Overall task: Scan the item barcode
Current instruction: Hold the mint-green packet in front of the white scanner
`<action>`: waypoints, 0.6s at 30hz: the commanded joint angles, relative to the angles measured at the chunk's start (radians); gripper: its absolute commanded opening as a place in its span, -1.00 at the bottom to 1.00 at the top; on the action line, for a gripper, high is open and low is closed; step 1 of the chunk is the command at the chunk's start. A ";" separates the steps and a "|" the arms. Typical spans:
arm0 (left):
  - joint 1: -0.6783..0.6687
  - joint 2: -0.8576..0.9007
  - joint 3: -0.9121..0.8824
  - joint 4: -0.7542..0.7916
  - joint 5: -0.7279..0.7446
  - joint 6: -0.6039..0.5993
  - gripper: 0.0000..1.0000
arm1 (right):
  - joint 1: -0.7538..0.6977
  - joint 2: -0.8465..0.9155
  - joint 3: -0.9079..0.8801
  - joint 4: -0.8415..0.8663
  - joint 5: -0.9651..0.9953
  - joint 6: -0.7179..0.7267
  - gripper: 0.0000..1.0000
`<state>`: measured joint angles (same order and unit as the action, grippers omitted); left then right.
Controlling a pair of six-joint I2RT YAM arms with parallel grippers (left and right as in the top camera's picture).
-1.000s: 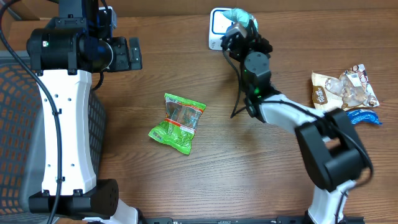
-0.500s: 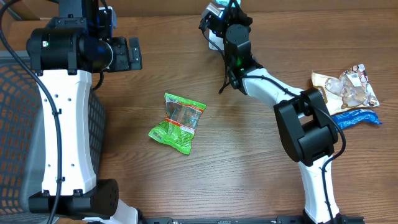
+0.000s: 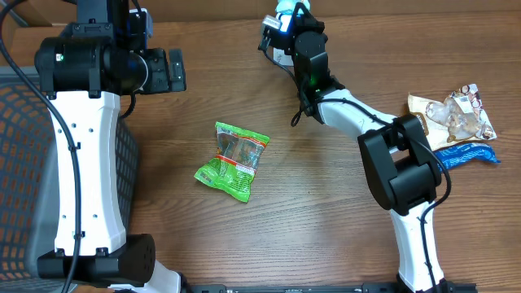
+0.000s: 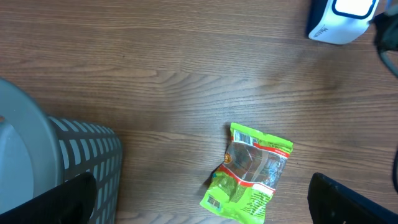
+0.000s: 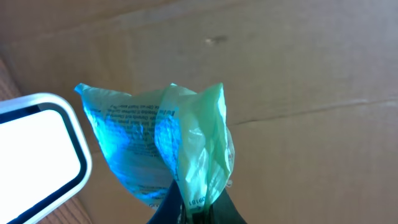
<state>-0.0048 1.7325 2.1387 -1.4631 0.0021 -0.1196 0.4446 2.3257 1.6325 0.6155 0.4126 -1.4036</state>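
Note:
My right gripper [image 5: 194, 210] is shut on the lower edge of a pale green-and-teal packet [image 5: 165, 140], which stands up in front of a cardboard wall. The white scanner [image 5: 34, 155] with its dark-rimmed window is just left of the packet. In the overhead view the right gripper [image 3: 286, 23] holds the packet [image 3: 285, 10] over the scanner [image 3: 279, 55] at the table's far edge. A bright green snack packet [image 3: 232, 160] lies flat mid-table. My left gripper [image 4: 202, 204] hangs wide open high to the left of this green packet [image 4: 252, 174], holding nothing.
A grey mesh basket [image 3: 20, 163] stands at the left edge, also seen as the basket [image 4: 81, 162] in the left wrist view. Clear and tan snack packs [image 3: 452, 118] and a blue packet [image 3: 468, 153] lie at the right.
The right gripper swung left with the pale packet, from the scanner's right side to over it, and is still moving. The left arm and the green packet stayed put.

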 commanded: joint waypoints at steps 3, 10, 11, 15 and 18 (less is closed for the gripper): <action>0.005 -0.005 0.017 0.001 -0.010 0.019 0.99 | -0.008 0.073 0.025 0.060 -0.012 -0.093 -0.93; 0.005 -0.005 0.017 0.001 -0.010 0.019 0.99 | -0.019 0.079 0.025 0.077 -0.006 -0.093 -0.93; 0.005 -0.005 0.017 0.002 -0.010 0.019 0.99 | -0.021 0.079 0.025 0.085 -0.006 -0.093 -0.93; 0.005 -0.005 0.017 0.001 -0.010 0.019 0.99 | -0.021 0.079 0.025 0.130 -0.006 -0.093 -0.93; 0.005 -0.005 0.017 0.001 -0.010 0.019 0.99 | -0.023 0.079 0.025 0.139 -0.006 -0.093 -0.93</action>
<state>-0.0048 1.7325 2.1387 -1.4631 0.0025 -0.1196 0.4305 2.4119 1.6325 0.7414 0.4072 -1.4971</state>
